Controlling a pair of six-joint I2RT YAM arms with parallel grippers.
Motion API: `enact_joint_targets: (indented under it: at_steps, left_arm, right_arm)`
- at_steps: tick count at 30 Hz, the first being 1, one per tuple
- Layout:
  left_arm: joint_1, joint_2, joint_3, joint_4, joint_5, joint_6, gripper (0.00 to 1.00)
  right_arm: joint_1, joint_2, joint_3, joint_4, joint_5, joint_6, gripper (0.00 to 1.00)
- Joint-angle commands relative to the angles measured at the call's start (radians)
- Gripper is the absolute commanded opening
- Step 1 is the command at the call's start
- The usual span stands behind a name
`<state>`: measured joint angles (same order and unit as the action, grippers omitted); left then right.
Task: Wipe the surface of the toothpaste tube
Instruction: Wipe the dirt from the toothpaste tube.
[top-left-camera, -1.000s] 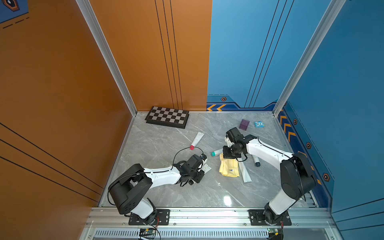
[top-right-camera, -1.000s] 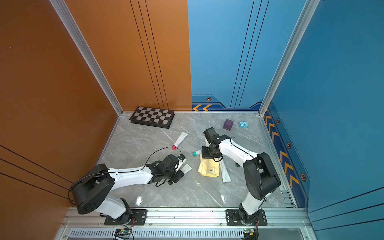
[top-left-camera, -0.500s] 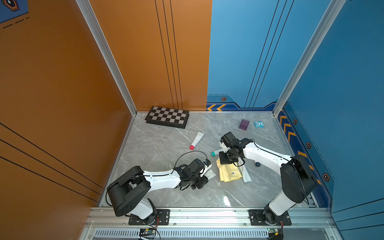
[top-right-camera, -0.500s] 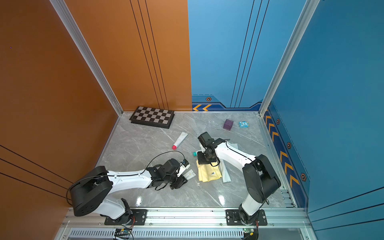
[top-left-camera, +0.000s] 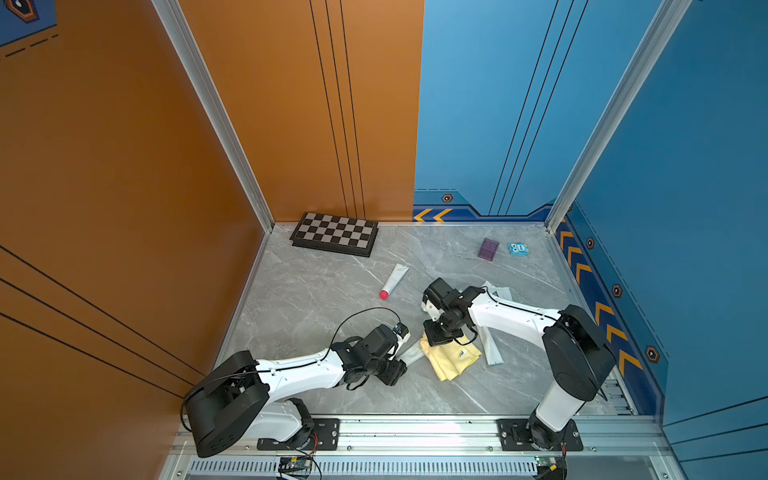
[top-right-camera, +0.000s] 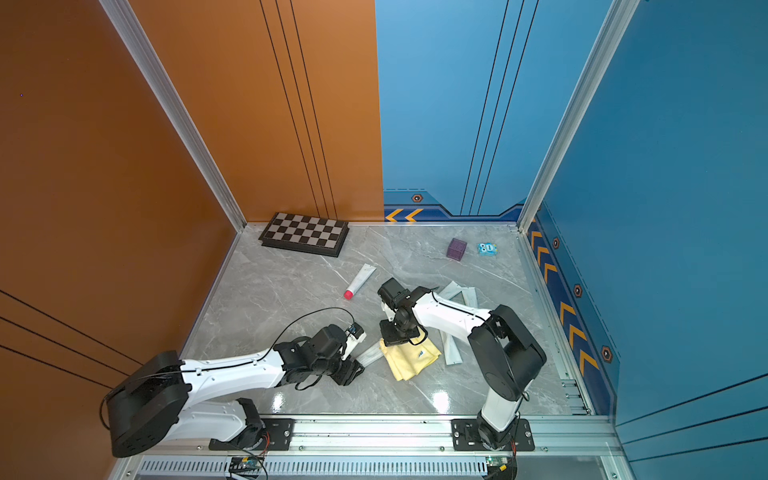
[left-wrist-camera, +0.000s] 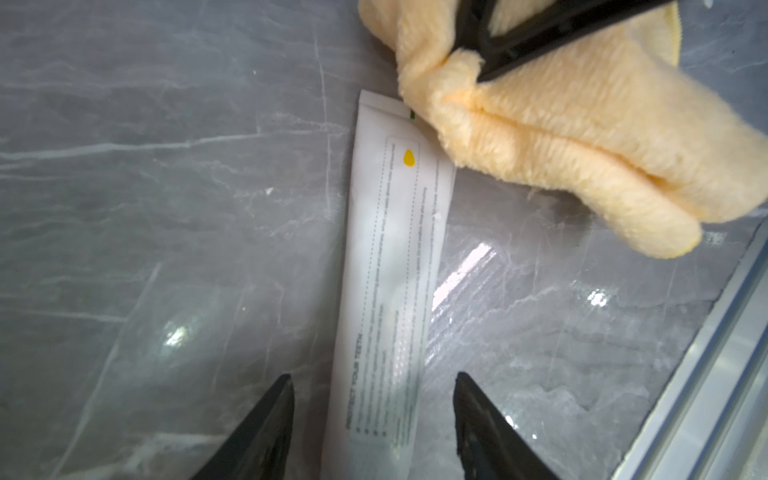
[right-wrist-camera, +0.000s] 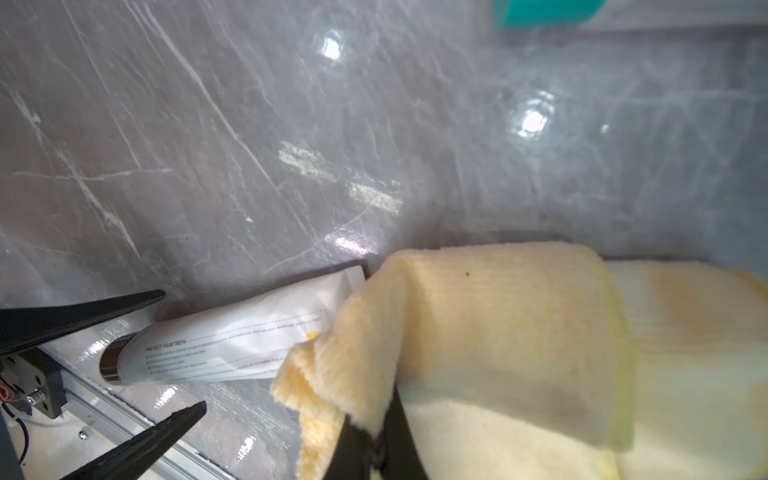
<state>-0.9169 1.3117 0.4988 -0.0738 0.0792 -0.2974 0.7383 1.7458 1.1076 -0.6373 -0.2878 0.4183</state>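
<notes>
Looking down, we see our left hand (left-wrist-camera: 372, 376) spread astride the white plastic toothpaste tube (left-wrist-camera: 395, 270), not touching it. The tube lies flat on the grey marble worktop (left-wrist-camera: 166, 208). Our right hand (right-wrist-camera: 372, 440) pinches the fluffy yellow cloth (left-wrist-camera: 561, 137) over the tube's crimped end.

Folded chessboard (top-left-camera: 335, 234) flat at the far edge of the grey marble tabletop (top-left-camera: 316, 299), against the orange wall. Towards the far right corner, small purple box (top-left-camera: 488, 248) just beside a blue packet (top-left-camera: 518, 249). Mid-tabletop, white tube with a red cap (top-left-camera: 395, 281), lying well apart from both. Further right, pale flat pouch (top-left-camera: 491, 351).
</notes>
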Motion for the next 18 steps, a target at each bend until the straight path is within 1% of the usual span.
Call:
enact_joint_targets:
  at_steps: [1, 7, 12, 18]
  left_arm:
    - [-0.009, -0.009, -0.037, 0.012, -0.016, -0.039, 0.62]
    - [-0.028, -0.068, -0.098, 0.046, -0.078, -0.086, 0.58]
    - [-0.043, -0.123, -0.155, 0.083, -0.094, -0.12, 0.51]
    - [-0.045, -0.074, -0.135, 0.085, -0.092, -0.103, 0.52]
  right_arm:
    - [0.013, 0.024, 0.02, 0.024, -0.04, 0.014, 0.0]
    - [0.023, 0.034, 0.048, 0.015, -0.045, 0.018, 0.0]
    - [0.024, 0.038, 0.062, 0.002, -0.03, 0.016, 0.0]
    - [0.029, 0.036, 0.087, -0.016, 0.001, 0.014, 0.0]
